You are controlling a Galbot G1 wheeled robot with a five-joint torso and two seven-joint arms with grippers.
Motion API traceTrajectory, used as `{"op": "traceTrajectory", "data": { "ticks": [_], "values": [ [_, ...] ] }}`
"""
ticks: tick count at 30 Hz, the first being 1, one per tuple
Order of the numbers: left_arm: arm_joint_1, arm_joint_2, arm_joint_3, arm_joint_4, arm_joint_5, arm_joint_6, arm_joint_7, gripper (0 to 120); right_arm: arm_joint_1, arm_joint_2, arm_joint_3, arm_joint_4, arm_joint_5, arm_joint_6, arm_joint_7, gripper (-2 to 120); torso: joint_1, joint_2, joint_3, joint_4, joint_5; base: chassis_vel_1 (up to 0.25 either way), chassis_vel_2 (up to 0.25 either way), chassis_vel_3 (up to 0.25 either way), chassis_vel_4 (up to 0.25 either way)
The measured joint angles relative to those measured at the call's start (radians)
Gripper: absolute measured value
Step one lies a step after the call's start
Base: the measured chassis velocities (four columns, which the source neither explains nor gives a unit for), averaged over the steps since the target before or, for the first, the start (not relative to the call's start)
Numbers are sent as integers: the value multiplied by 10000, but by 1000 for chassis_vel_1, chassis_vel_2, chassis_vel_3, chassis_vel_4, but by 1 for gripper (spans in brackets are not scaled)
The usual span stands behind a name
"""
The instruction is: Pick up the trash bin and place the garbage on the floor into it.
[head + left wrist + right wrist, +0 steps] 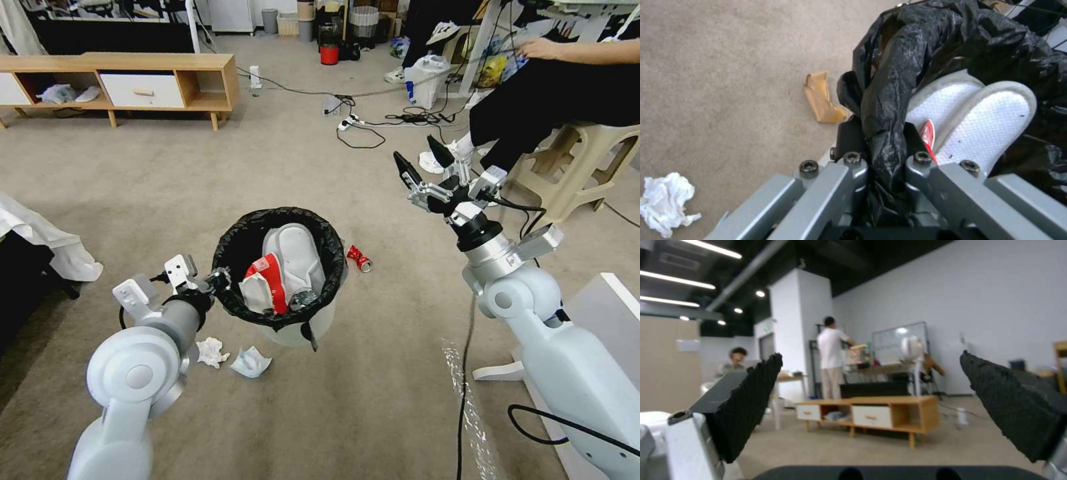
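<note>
The trash bin (pixel 303 328), white with a black bag liner (pixel 230 250) over its rim, is in the middle of the floor (pixel 167 180). My left gripper (pixel 219 275) is shut on the near-left rim; the left wrist view shows the liner (pixel 889 100) pinched in the left gripper (pixel 882 135). Inside lie white shoe soles (pixel 991 123) and a red-and-white item (pixel 267 283). Garbage lies around it: a crushed red can (pixel 359 258), a crumpled tissue (pixel 211 351), a pale mask (pixel 251 361) and a brown cardboard piece (pixel 822 100). My right gripper (pixel 415 149) is raised, open and empty.
A low wooden cabinet (pixel 133 80) stands at the far left. A person sits on a beige stool (pixel 587 167) at the right, feet near my right gripper. Cables (pixel 373 120) cross the carpet behind. A white cloth (pixel 47 240) hangs at the left edge.
</note>
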Motion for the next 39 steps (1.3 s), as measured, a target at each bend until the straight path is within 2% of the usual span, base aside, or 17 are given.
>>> {"op": "traceTrajectory", "data": {
  "ticks": [9, 11, 15, 24, 39],
  "values": [
    [-39, 93, -108, 44, 258, -144, 148, 4, -278, 40, -135, -412, -739, -323, 722, 100, 0, 0, 0, 0, -2, 0, 0, 0, 0],
    [-40, 125, -160, 71, 614, -240, 349, 4, -473, 39, -296, -654, -1331, -565, 1342, 100, 0, 0, 0, 0, -2, 0, 0, 0, 0],
    [-40, 146, -217, 74, 909, -333, 557, 4, -677, 72, -525, -965, -1727, -662, 1720, 100, 0, 0, 0, -1, -1, 0, 0, 0, 0],
    [-14, 188, -342, 40, 1204, -462, 848, 4, -1027, 279, -926, -1634, -2399, -673, 1970, 100, 0, 0, 0, -1, -1, 0, 0, 0, 0],
    [-3, 155, -334, 26, 1352, -475, 950, 4, -1209, 421, -970, -1785, -2574, -598, 1962, 100, 0, 0, 0, -2, -2, 0, 0, 0, 0]
  ]
}}
